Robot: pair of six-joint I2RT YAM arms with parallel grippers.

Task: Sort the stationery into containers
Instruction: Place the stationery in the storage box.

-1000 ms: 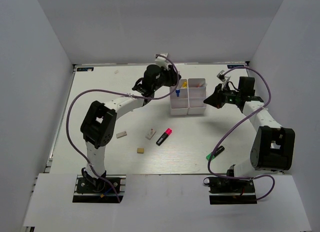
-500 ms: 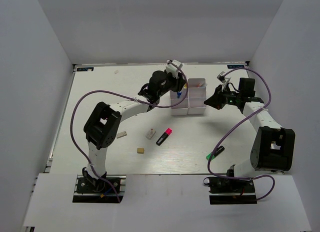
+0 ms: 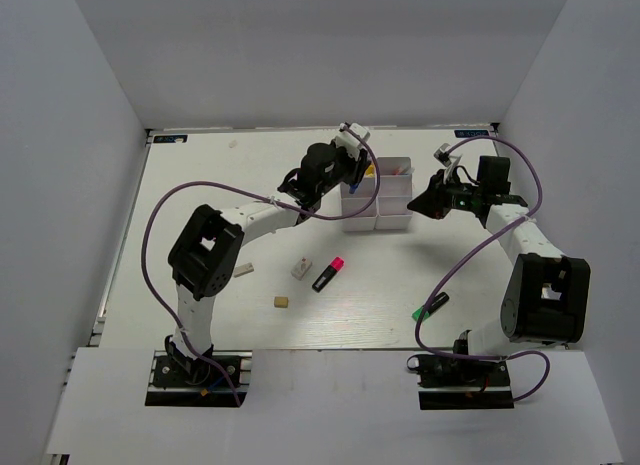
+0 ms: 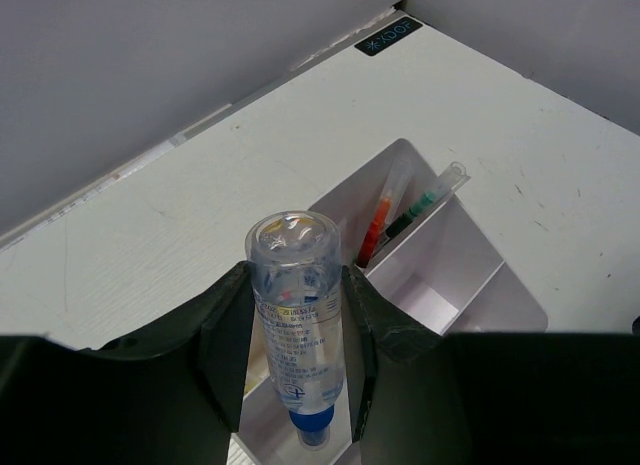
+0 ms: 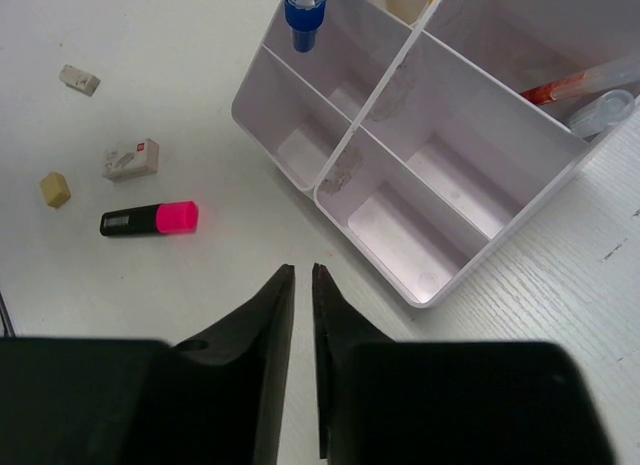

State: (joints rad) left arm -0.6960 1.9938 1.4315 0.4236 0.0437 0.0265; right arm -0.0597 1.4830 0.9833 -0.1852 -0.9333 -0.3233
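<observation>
Right, my left pincer [image 4: 296,287] is clamped on the blue-capped bottle [image 4: 297,325], cap down over the left side of the white box [image 4: 478,270], which sits toward the far edge of the bench [image 3: 190,160]. My right pincer [image 5: 298,285] hangs nearby, nearly closed, holding nothing. My worry is that the bottle is tilted, so on release the cap could strike a divider and the bottle could topple out onto the bench.

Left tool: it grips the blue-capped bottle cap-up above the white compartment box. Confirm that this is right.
Not quite. The left tool grips the blue-capped bottle cap-down, not cap-up, above the white compartment box. The left wrist view shows the blue cap at the bottle's lower end, pointing into the box.
</observation>
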